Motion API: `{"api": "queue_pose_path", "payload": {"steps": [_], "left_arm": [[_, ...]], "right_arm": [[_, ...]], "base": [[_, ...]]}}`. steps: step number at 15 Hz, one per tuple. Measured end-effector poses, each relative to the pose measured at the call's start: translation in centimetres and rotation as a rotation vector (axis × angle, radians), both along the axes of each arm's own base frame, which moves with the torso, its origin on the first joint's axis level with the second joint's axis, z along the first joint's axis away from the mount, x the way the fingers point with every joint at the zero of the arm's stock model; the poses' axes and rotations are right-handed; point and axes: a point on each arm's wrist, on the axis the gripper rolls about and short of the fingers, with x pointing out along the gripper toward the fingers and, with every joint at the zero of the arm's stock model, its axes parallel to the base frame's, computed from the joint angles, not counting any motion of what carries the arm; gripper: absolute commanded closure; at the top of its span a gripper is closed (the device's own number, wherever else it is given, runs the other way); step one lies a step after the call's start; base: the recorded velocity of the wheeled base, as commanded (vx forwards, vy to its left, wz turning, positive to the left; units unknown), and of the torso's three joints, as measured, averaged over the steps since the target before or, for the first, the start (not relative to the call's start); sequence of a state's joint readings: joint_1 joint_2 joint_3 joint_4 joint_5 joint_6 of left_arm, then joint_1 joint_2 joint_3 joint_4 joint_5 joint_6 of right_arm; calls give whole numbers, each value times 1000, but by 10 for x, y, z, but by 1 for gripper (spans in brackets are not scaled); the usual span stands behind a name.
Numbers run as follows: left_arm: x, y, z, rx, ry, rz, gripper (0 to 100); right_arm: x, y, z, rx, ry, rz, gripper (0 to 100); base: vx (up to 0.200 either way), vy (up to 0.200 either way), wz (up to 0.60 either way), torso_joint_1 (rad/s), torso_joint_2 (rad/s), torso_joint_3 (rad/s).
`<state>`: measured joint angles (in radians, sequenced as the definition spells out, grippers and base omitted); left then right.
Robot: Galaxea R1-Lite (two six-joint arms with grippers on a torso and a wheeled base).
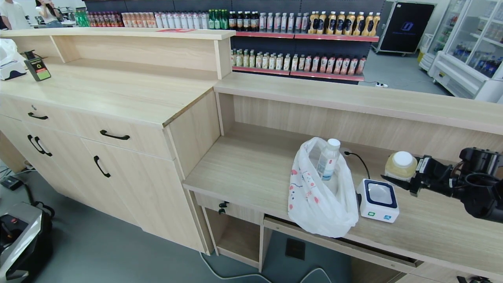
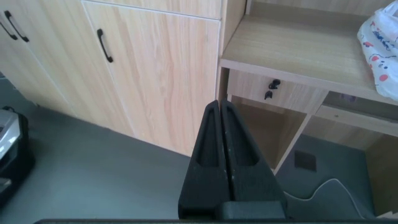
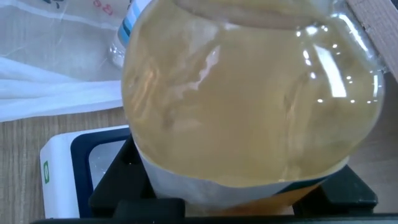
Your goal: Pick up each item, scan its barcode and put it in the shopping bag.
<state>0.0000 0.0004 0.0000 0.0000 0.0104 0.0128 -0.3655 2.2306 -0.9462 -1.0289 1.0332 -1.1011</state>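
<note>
Grey shop floor (image 2: 93, 174) lies nearest, in front of a pale wooden checkout counter. High over that floor, the left fingers (image 2: 211, 149) are pressed flat together with nothing between them, well short of cupboard doors (image 2: 155, 68) with black handles.

Further in, to the right, is a low wooden tabletop (image 1: 243, 169). Near its front edge slumps a white plastic shopping bag (image 1: 318, 196) with small red and blue marks, its mouth open upward. A clear bottle (image 1: 329, 159) with a white cap stands upright inside it. Just beside the bag, on its right, sits a small white scanner (image 1: 379, 198) with a dark-framed window on top. A black cable (image 1: 359, 159) runs from it toward the back.

Just past the scanner's far right corner, the right fingers (image 1: 395, 181) are closed around a squat juice bottle (image 1: 400, 165) of cloudy yellow liquid with a white cap.

Behind the tabletop rises a wooden ledge (image 1: 353, 98). On the taller counter at far left stands a card terminal (image 1: 37, 68).

Farthest back, dark shelves (image 1: 298, 37) hold rows of bottled drinks, and glass-fronted fridges (image 1: 471, 51) stand at right.
</note>
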Motion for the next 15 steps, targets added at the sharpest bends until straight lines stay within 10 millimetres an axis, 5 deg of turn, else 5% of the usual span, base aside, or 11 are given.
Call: {"api": "queue_pose_path", "payload": {"steps": [15], "left_arm": [[0, 0, 0, 0, 0, 0, 100]], "right_arm": [[21, 14, -9, -5, -12, 44, 100]], "base": [[0, 0, 0, 0, 0, 0]]}}
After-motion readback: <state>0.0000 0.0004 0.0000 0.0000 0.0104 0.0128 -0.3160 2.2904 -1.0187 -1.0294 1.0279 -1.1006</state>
